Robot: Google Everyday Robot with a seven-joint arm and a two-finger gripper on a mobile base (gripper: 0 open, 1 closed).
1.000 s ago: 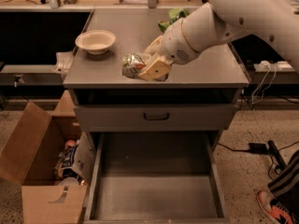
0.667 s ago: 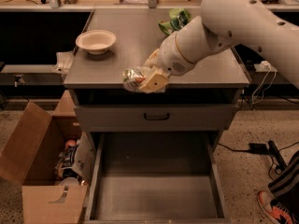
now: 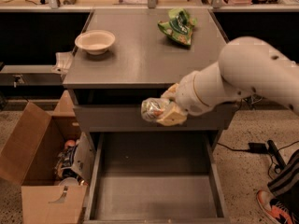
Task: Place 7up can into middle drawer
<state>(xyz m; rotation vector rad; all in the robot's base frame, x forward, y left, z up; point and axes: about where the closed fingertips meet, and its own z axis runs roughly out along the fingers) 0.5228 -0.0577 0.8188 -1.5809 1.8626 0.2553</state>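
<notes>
My gripper (image 3: pixel 163 112) is shut on the 7up can (image 3: pixel 152 109), a small white and green can with a silver end facing left. It holds the can on its side in the air, in front of the cabinet's closed top drawer front and above the back of the open middle drawer (image 3: pixel 154 190). The drawer is a wide grey metal box pulled out toward the camera, and its flat floor is bare. My white arm reaches in from the right.
A cream bowl (image 3: pixel 95 41) sits at the countertop's left and a bright green snack bag (image 3: pixel 178 27) at its back right. An open cardboard box (image 3: pixel 37 167) with items stands on the floor left of the drawer. Cables and a shoe lie at the right.
My gripper has carried the can off the countertop, forward and down past its front edge, to hang over the open drawer.
</notes>
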